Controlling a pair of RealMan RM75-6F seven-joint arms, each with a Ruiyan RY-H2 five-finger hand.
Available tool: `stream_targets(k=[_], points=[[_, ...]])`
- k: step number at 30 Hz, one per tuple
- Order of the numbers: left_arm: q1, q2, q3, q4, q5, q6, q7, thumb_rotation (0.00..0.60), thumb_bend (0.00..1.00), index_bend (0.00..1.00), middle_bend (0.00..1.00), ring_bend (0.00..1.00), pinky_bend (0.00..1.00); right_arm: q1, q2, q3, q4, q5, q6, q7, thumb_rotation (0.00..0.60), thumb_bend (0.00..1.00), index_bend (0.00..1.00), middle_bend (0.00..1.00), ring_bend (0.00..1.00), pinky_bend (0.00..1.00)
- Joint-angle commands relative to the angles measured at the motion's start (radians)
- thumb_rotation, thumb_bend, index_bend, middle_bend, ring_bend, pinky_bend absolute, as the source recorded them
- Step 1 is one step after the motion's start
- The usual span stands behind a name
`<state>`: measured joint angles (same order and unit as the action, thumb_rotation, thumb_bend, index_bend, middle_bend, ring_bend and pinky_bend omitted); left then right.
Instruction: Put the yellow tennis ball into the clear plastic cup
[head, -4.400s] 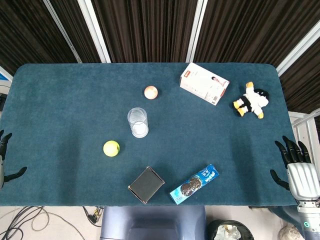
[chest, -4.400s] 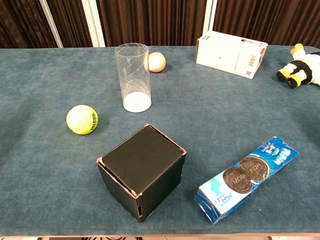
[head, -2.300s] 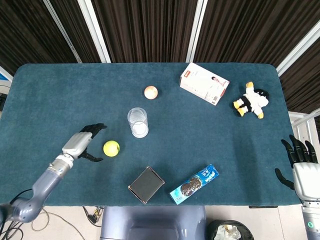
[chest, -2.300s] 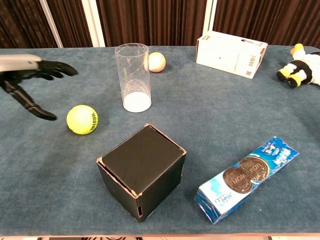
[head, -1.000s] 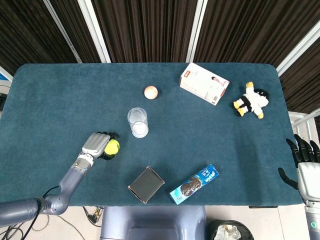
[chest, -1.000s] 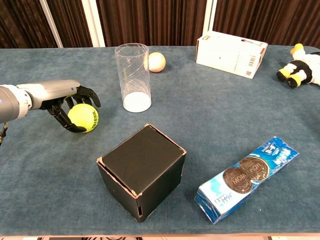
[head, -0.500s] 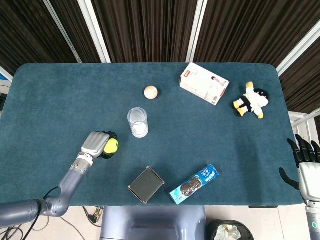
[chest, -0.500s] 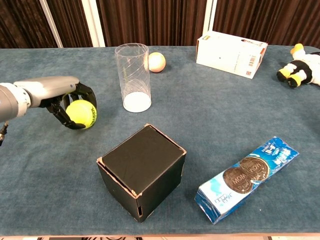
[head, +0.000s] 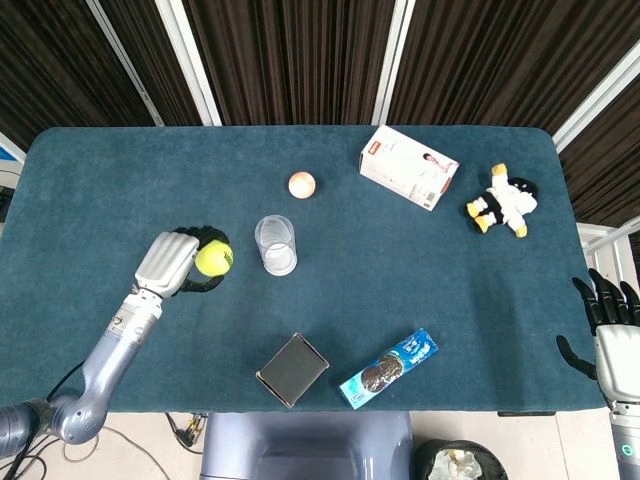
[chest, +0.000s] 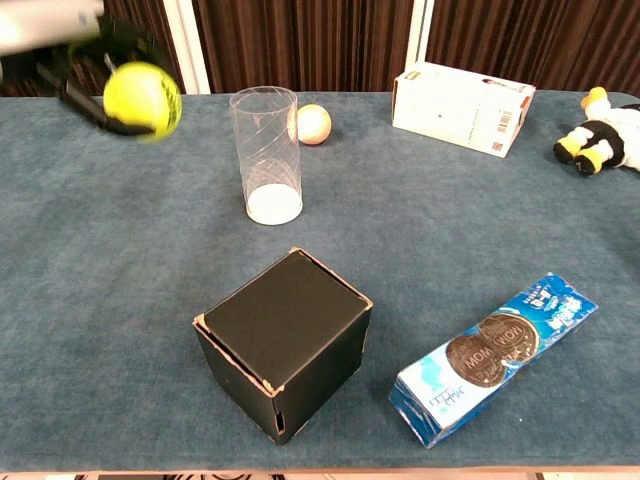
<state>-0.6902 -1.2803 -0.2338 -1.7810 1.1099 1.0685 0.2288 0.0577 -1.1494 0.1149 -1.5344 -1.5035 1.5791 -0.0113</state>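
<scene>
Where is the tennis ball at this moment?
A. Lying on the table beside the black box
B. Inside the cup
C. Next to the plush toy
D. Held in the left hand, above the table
D: the left hand grips the tennis ball well above the table, left of the cup.

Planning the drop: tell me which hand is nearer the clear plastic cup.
Left. The left hand, holding the yellow tennis ball, is just left of the clear plastic cup; the right hand hangs off the table's far right edge.
</scene>
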Motion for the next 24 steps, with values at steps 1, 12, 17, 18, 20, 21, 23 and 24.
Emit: stream_targets(k=[1,12,17,18,20,21,23,24], points=[[-0.040,0.013,-0.055,-0.020,-0.022,-0.017,-0.009,0.600,0.34,0.37,0.45,0.36,0.35,-0.001,0.001,0.001,0.001,0.001,0.001,0.002,0.600,0.35,0.13,0.04,0.10,0.01],[-0.273,-0.108,-0.149,0.061,-0.273,-0.052,0.275,0.600,0.34,0.37,0.45,0.36,0.34,-0.003,-0.002,0.004,0.007,0.013,-0.002,-0.012,0.600,0.35,0.13,0.04,0.10,0.01],[-0.325,-0.156,-0.148,0.079,-0.355,-0.024,0.358,0.600,0.34,0.37,0.45,0.36,0.33,-0.003,-0.001,0.006,0.008,0.018,-0.003,-0.014,0.600,0.35,0.13,0.04,0.10,0.01],[-0.336,-0.168,-0.140,0.084,-0.365,-0.020,0.377,0.600,0.33,0.37,0.45,0.36,0.33,-0.005,0.000,0.008,0.007,0.020,0.000,-0.012,0.600,0.35,0.13,0.04,0.10,0.01],[-0.347,-0.182,-0.132,0.091,-0.377,-0.012,0.393,0.600,0.32,0.37,0.44,0.35,0.33,-0.007,0.002,0.009,0.007,0.022,0.003,-0.007,0.600,0.35,0.13,0.04,0.10,0.01],[-0.351,-0.188,-0.128,0.094,-0.380,-0.008,0.397,0.600,0.32,0.37,0.43,0.35,0.33,-0.008,0.003,0.010,0.007,0.023,0.005,-0.006,0.600,0.35,0.13,0.04,0.10,0.01],[-0.356,-0.197,-0.122,0.101,-0.381,0.002,0.405,0.600,0.31,0.37,0.42,0.35,0.33,-0.009,0.005,0.011,0.006,0.024,0.006,-0.003,0.600,0.35,0.13,0.04,0.10,0.01],[-0.358,-0.200,-0.118,0.103,-0.385,0.006,0.409,0.600,0.31,0.37,0.42,0.35,0.33,-0.010,0.007,0.011,0.006,0.024,0.007,0.000,0.600,0.35,0.13,0.04,0.10,0.01]])
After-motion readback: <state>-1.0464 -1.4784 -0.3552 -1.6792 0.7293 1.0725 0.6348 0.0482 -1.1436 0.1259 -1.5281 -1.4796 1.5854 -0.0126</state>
